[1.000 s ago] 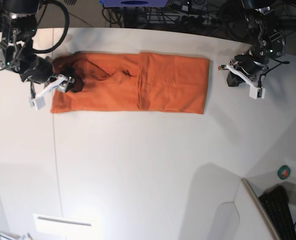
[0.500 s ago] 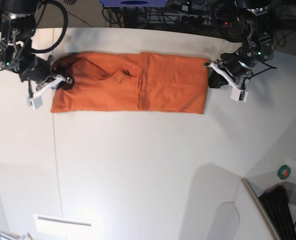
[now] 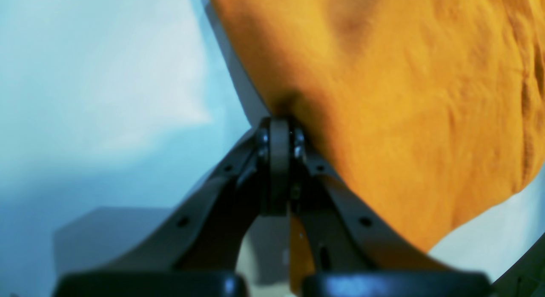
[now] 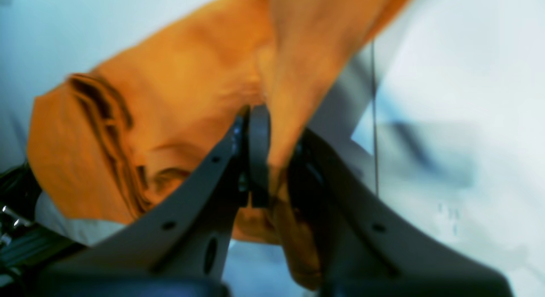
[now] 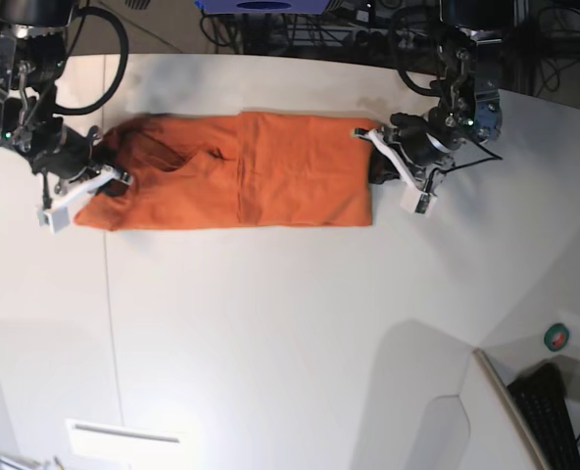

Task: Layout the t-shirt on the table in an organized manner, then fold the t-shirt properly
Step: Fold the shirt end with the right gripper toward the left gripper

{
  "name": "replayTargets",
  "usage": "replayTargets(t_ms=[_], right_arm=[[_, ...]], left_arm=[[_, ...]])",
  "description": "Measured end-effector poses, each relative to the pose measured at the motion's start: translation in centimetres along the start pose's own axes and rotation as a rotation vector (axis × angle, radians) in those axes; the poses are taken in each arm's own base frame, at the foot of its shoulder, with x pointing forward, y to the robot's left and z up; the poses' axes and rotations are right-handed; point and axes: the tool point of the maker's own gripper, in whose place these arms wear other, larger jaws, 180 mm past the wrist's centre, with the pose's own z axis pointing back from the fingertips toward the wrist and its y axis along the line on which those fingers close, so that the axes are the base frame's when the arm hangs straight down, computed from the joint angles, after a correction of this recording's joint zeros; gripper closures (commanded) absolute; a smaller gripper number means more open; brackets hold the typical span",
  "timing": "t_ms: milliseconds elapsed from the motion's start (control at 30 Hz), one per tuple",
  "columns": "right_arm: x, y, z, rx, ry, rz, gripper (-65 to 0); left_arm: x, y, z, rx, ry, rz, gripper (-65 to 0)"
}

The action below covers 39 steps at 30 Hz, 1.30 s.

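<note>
The orange t-shirt (image 5: 251,171) lies as a long folded band across the far part of the white table (image 5: 290,323). At the band's left end in the base view, my right gripper (image 5: 104,181) is shut on a bunched fold. The right wrist view shows the t-shirt (image 4: 179,84) pinched between the right gripper (image 4: 272,118) jaws. My left gripper (image 5: 376,166) is shut and sits against the band's right edge. In the left wrist view, the left gripper (image 3: 276,122) tips meet at the hem of the t-shirt (image 3: 404,97), with nothing clearly clamped.
A thin dark seam (image 5: 109,323) runs down the table's left part. A grey-white panel with a slot (image 5: 123,436) sits at the near edge. A green tape roll (image 5: 557,338) and a keyboard (image 5: 550,411) lie off the table at lower right. Cables (image 5: 300,29) line the back.
My right gripper has closed on the shirt's left end. The left arm moved, still shut, from over the bare table just right of the shirt to the shirt's right edge. The whole shirt shifted left.
</note>
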Motion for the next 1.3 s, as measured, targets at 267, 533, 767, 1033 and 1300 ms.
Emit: replayTargets(t_ms=[267,533,767,1033,1300], right_arm=[[1.4,5.2,0.9,0.049,-0.036,0.110,0.0],[-1.2,11.3,0.7,0.129,0.019,0.178,0.0],[-2.9,15.8,-0.1,0.217,0.057,0.212,0.0],[-5.1,19.4,0.2,0.270,0.098,0.225,0.0],[-4.6,22.9,0.1,0.319,0.057,0.259,0.0]], left_arm=[[0.6,-1.2,-0.9,-0.020,0.006,0.000,0.0],[0.9,-1.1,-1.0,-0.017,0.001,-0.006,0.0],[0.9,-1.1,-1.0,-0.017,0.002,-0.006,0.0],[0.8,-1.1,-0.9,-0.017,0.003,-0.005,0.0],[0.8,-1.1,-0.9,-0.017,0.003,-0.006,0.0]])
